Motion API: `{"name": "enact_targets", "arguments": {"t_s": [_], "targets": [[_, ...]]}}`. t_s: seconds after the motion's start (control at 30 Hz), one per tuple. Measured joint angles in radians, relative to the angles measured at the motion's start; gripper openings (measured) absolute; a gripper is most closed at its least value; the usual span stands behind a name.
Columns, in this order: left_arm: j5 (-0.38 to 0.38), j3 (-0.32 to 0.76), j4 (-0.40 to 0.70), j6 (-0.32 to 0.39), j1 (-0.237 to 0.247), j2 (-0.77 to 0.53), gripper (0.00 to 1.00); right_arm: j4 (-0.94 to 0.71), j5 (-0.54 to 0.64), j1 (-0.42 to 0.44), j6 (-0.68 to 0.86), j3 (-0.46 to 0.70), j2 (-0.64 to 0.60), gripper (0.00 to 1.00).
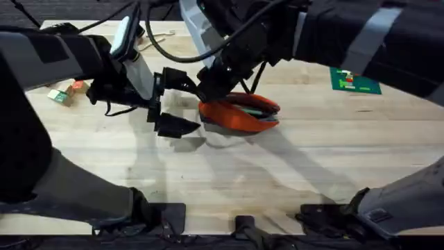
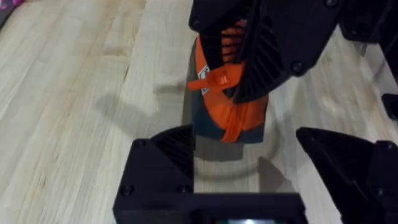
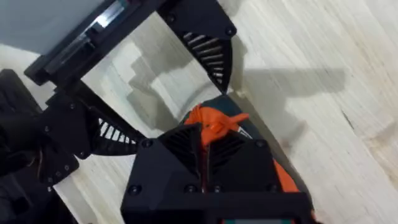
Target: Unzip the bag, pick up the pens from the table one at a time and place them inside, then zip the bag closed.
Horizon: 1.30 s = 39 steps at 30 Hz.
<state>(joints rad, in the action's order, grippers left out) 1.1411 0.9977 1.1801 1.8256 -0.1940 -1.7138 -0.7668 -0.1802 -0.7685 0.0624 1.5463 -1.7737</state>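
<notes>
The orange bag (image 1: 243, 119) lies mid-table, its top slit partly apart, and a thin green strip (image 1: 258, 109), perhaps a pen, shows inside. My right gripper (image 1: 211, 92) comes down from the far right and is shut on the orange zipper pull (image 3: 216, 126) at the bag's left end. My left gripper (image 1: 193, 104) stands open, one finger on each side of that same end (image 2: 230, 118), close to the fabric but not clamping it. The left wrist view shows the right gripper (image 2: 227, 78) pinching the orange tab.
A green card (image 1: 355, 82) lies at the far right of the table (image 1: 291, 173). Small coloured blocks (image 1: 66, 94) sit at the far left, partly behind the left arm. A wooden fork (image 1: 163, 32) rests near the back edge. Bare wood lies in front of the bag.
</notes>
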Motion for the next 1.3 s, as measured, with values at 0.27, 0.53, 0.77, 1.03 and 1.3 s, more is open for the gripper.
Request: {"name": "enact_targets", "arguments": {"t_s": [0.27,0.53,0.77,1.03,1.3], "targets": [[0.019,0.000,-0.006,0.000,0.000,0.000,0.993,-0.014,0.001,0.001,0.000,0.000,0.047,0.032],[0.063,0.000,-0.015,0.000,0.000,0.000,0.993,-0.014,0.001,0.001,0.000,0.000,0.048,0.032],[0.103,0.000,-0.028,0.000,0.000,0.000,0.993,-0.017,0.000,0.001,0.000,0.000,0.048,0.032],[0.122,0.000,-0.031,0.000,0.026,0.000,0.993,-0.021,0.000,0.001,0.000,0.000,0.048,0.032],[0.123,0.000,-0.052,0.000,0.095,0.000,0.993,-0.022,0.000,0.001,0.000,0.000,0.048,0.032]]}}
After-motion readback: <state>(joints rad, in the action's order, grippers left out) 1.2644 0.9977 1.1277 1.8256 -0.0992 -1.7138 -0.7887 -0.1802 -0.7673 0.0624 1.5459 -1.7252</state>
